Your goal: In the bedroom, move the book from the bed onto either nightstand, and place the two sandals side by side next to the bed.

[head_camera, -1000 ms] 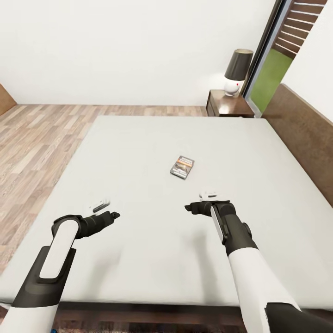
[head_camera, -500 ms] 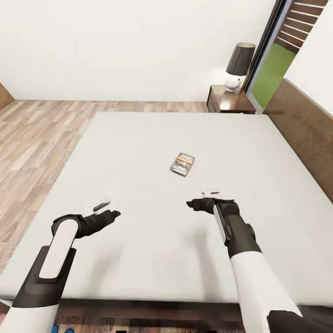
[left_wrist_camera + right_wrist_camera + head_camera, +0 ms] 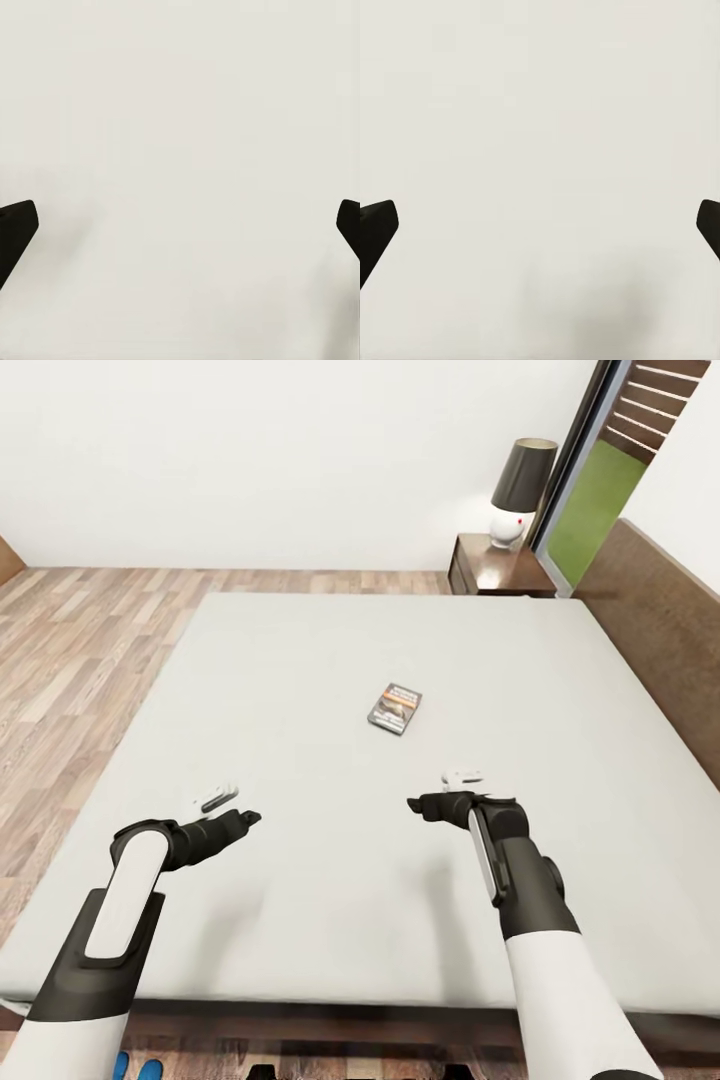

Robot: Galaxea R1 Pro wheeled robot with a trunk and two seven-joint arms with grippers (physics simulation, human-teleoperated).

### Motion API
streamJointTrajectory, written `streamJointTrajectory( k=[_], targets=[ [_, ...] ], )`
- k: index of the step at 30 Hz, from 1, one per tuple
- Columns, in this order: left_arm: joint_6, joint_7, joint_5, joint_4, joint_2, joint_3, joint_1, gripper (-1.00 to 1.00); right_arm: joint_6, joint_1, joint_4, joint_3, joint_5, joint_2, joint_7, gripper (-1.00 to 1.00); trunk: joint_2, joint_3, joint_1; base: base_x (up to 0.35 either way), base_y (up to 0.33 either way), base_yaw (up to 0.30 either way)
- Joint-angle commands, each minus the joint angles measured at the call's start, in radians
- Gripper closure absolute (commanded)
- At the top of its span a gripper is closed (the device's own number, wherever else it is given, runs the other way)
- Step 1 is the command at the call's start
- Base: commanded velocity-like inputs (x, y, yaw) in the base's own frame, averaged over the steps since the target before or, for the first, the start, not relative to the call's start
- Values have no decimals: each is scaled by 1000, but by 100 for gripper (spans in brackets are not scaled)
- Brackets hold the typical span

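Off-white bed [image 3: 330, 860], wood floor [image 3: 80, 650]

Book [image 3: 394, 708] mid-bed [image 3: 300, 660], nightstand [image 3: 500, 565] behind.

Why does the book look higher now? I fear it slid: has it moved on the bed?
No. The book keeps its spot on the bed; the nightstand rose in the picture alike, so the camera moved.

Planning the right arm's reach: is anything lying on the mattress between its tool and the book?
Nothing visible: only bare off-white mattress separates the right tool from the small dark paperback book with an orange band, which lies flat ahead of it.
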State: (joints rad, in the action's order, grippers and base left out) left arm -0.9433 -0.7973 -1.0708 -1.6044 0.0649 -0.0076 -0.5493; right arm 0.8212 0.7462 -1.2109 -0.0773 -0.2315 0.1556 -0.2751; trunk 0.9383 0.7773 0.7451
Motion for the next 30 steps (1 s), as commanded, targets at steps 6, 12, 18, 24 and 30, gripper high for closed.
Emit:
streamJointTrajectory(
  k=[6,12,18,24,30],
  targets=[
    [-3,-8,-10,-1,0,-5,-20,-100,16,73,46,-4,-10,4,2,-100,1,10,0,0,0,0],
    [-3,-4,-10,1,-6,-12,-23,-100,14,257,213,-9,-2,5,42,-100,1,17,0,0,0,0],
    [-2,-6,-4,6,-49,-34,-22,-100,11,422,375,-10,47,3,88,-100,1,19,0,0,0,0],
    [-8,-4,-3,4,-65,-44,-22,-100,26,495,419,-8,90,2,107,-100,1,20,0,0,0,0],
    [-8,1,-7,7,-69,-28,-23,-100,134,532,396,-4,102,2,115,-100,1,20,0,0,0,0]
  ],
)
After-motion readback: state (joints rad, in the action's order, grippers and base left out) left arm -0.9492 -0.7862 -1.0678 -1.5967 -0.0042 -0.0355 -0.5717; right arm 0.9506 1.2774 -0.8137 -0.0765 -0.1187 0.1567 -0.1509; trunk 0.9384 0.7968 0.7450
